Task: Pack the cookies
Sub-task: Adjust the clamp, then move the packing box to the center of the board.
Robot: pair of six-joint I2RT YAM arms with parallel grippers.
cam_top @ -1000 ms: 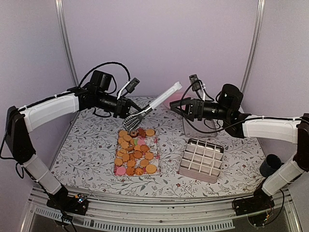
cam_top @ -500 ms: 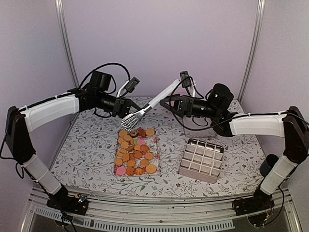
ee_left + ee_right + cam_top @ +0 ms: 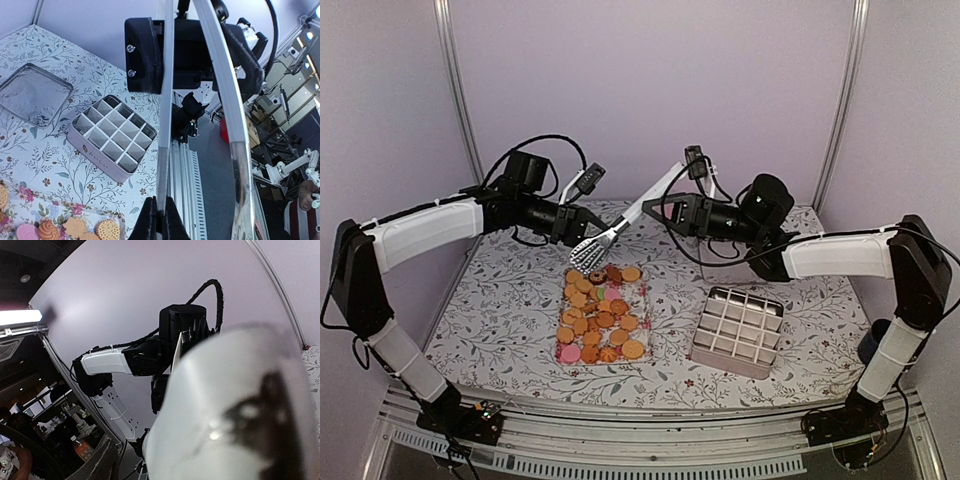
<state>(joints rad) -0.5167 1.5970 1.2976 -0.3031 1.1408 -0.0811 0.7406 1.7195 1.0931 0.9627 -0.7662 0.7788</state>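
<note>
right hand (image 3: 672, 212) just slid round the tongs (image 3: 638, 207) beyond the pinching left hand (image 3: 586, 220), grip unclear: handover first, cookies (image 3: 600, 315) wait.

From my end, the table (image 3: 500, 310) is covered in a floral-print cloth. Lying on it I see a floral-patterned rectangular tray (image 3: 644, 292) of cookies (image 3: 600, 322) near the middle, a pink tin box (image 3: 737, 330) divided into square cells to its right, and a shallow square metal lid (image 3: 34, 95) lying flat just beyond the box
</note>
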